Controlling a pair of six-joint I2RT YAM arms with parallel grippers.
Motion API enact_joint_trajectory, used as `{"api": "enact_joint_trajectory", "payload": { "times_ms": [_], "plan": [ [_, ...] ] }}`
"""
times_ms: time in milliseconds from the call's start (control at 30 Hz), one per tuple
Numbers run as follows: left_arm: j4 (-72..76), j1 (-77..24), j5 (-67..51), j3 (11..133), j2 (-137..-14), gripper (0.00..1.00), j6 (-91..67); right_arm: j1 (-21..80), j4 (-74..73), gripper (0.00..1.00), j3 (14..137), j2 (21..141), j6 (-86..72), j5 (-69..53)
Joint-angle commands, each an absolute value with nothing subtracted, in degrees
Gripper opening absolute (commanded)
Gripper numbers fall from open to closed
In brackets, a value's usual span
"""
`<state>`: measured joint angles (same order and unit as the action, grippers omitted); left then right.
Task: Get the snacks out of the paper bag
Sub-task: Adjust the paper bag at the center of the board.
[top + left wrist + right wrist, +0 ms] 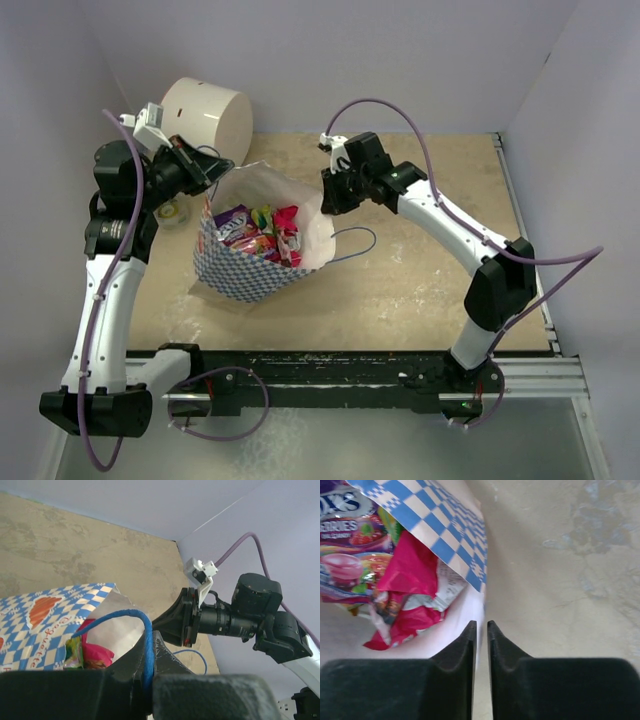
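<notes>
The paper bag (240,275) lies tilted on the table with its cream mouth open upward. The snacks (260,232) lie inside it: magenta, purple and orange packets. My left gripper (207,172) is at the bag's far left rim. In the left wrist view it (146,647) is shut on the bag's blue cord handle (115,614), with a magenta packet (95,655) below. My right gripper (326,197) is at the bag's right rim. In the right wrist view it (480,625) pinches the cream bag wall (470,607), next to a magenta packet (412,572) and a purple one (347,517).
A large cream cylinder (208,118) stands behind the left gripper. A small round object (176,212) lies left of the bag. The bag's second blue handle (357,244) sticks out in the air to its right. Lavender walls close in the back and sides.
</notes>
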<state>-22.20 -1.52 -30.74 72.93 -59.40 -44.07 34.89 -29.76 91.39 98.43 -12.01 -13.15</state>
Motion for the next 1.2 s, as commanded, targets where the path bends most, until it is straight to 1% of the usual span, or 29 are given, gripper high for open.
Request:
{"api": "enact_joint_trajectory", "payload": {
  "times_ms": [0, 33, 67, 200, 333, 500, 633, 700, 900, 933, 1067, 1167],
  "plan": [
    [-17.47, -1.64, -30.11, 79.82, -62.99, 0.00, -42.95, 35.11, -29.34, 0.08, 93.78, 98.25, -12.52, -22.28],
    [-17.92, -1.63, -29.38, 80.76, -63.75, 0.00, -42.63, 35.27, -29.23, 0.03, 93.35, 98.34, -13.13, -23.30],
    [-17.82, -1.59, -28.43, 81.63, -64.54, 0.00, -42.36, 35.38, -29.08, 0.00, 93.15, 98.30, -13.69, -24.29],
    [-14.37, -1.58, -27.75, 84.39, -67.77, 0.00, -41.84, 37.58, -26.54, 0.00, 92.48, 97.29, -15.84, -26.00],
    [-10.62, -1.59, -32.12, 89.47, -72.59, 0.00, -41.26, 41.38, -25.71, 0.00, 92.66, 97.62, -17.11, -28.98],
    [-9.65, -1.58, -35.51, 93.46, -75.25, 0.00, -38.68, 43.51, -26.62, 0.00, 90.83, 96.63, -16.36, -28.57],
    [-10.06, -1.58, -38.57, 92.27, -75.23, 0.00, -38.69, 43.51, -28.24, 0.00, 87.82, 93.63, -15.58, -26.69],
    [-10.52, -1.58, -40.52, 89.01, -73.60, 0.00, -39.10, 43.52, -28.64, 0.01, 86.01, 92.18, -16.30, -26.06],
    [-14.84, -1.58, -40.95, 79.85, -65.45, 0.00, -39.39, 43.43, -33.33, 0.04, 83.53, 88.87, -14.65, -15.06],
    [-15.65, -1.61, -40.91, 79.21, -64.50, 0.00, -39.34, 43.45, -33.99, 0.06, 83.50, 88.30, -14.26, -13.43],
    [-17.86, -1.58, -40.08, 78.40, -62.40, 0.00, -39.32, 43.48, -35.58, 0.30, 85.71, 86.01, -11.76, -9.49],
    [-18.17, -1.58, -39.46, 78.89, -61.96, 0.00, -39.69, 43.42, -37.52, 0.45, 90.23, 85.08, -9.48, -6.27]
  ]
}}
